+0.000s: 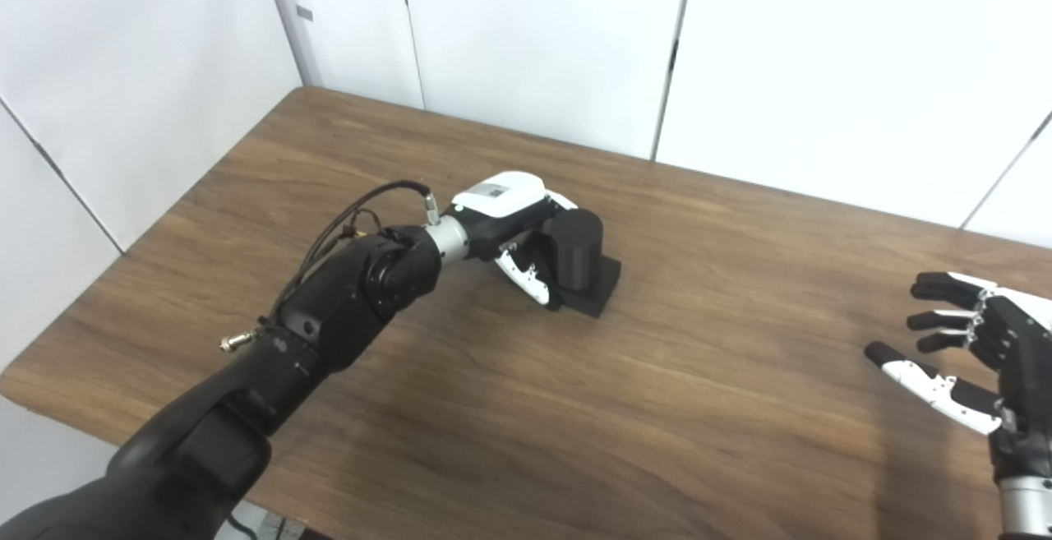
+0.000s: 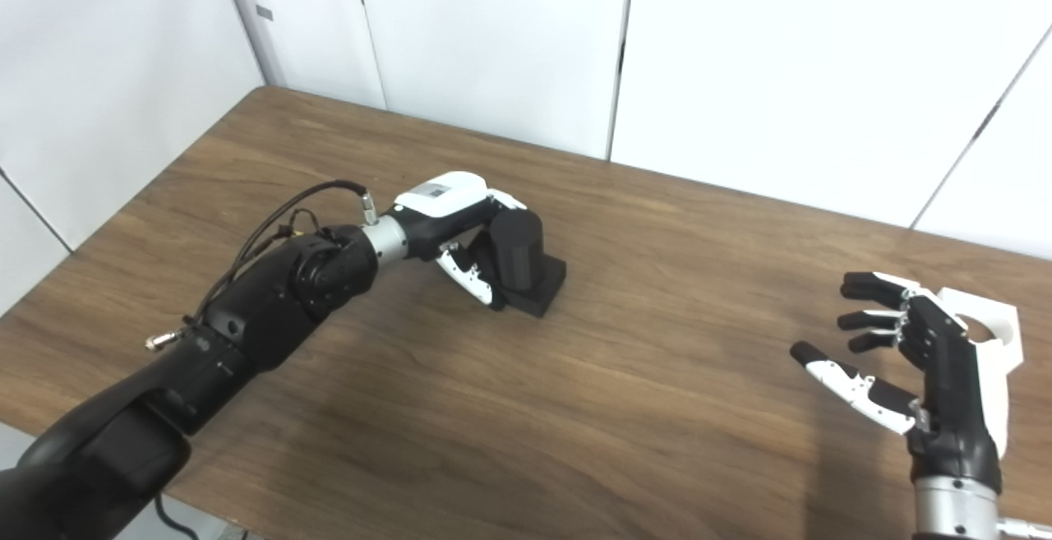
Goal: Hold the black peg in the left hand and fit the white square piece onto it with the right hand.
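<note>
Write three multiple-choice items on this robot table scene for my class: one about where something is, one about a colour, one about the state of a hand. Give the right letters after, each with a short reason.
1. Where does the black peg stand?
A. on the table, left of the middle
B. on the floor
C. in the right hand

2. What colour is the square piece behind the right hand?
A. red
B. white
C. green

3. How is the right hand?
A. closed on the peg
B. open, fingers spread, holding nothing
C. out of view

Answers:
1 A: the peg's flat base sits on the wood, with the left hand around its upright part.
2 B: the right eye view shows a white piece with a round hole, partly hidden by the hand.
3 B: the fingers are apart, with only air between them.
</note>
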You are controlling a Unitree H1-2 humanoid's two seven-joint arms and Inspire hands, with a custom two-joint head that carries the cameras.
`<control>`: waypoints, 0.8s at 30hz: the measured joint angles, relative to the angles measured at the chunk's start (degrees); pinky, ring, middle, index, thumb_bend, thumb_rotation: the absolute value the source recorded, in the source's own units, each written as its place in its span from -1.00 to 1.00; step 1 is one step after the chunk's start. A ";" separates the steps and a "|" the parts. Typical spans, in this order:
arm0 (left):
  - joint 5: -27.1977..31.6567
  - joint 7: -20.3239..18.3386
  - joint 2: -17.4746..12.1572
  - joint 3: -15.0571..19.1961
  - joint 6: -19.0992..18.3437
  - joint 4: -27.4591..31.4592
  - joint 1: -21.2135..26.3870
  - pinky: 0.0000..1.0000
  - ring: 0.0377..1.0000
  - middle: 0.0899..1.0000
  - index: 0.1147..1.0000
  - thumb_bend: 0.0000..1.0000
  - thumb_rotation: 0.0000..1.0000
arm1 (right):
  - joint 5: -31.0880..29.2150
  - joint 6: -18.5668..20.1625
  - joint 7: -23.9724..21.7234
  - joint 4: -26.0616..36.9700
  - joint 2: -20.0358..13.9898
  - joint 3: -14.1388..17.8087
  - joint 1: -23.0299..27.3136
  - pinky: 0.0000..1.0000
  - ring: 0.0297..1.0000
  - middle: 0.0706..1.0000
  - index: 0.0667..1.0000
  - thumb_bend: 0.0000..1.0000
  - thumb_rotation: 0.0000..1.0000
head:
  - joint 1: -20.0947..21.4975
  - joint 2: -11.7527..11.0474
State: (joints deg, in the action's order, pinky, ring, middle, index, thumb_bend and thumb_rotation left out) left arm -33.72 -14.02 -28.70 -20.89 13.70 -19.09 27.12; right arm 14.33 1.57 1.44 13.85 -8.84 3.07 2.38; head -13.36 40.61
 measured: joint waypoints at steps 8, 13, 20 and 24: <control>-0.12 0.10 2.05 -1.84 1.72 0.88 -0.05 0.43 0.73 0.63 -0.15 0.05 -0.86 | 0.62 -0.84 0.91 -0.53 0.00 -0.07 0.02 -0.10 0.10 0.28 0.27 0.17 -1.00 | 1.41 0.26; -0.41 0.31 3.68 -3.19 2.76 1.13 -0.03 0.43 0.74 0.63 -0.15 0.05 -0.86 | 0.65 -0.86 1.15 -0.56 0.01 -0.09 0.03 -0.09 0.11 0.29 0.28 0.18 -1.00 | 2.02 0.53; -0.51 0.39 4.90 -5.26 2.94 1.57 0.19 0.43 0.74 0.64 -0.15 0.05 -0.86 | 1.06 -1.23 1.27 -0.87 0.01 -0.11 0.05 -0.10 0.09 0.28 0.28 0.17 -1.00 | 2.72 0.79; -0.52 0.44 5.27 -6.63 2.95 1.65 0.61 0.43 0.74 0.64 -0.15 0.05 -0.86 | 1.34 -1.81 1.33 -1.09 0.01 -0.14 0.07 -0.09 0.09 0.27 0.27 0.18 -1.00 | 3.95 0.97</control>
State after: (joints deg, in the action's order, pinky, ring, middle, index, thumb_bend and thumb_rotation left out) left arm -34.24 -13.58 -23.43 -27.53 16.65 -17.44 27.73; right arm 15.67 -0.23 2.77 12.77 -8.83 2.93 2.45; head -9.41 41.57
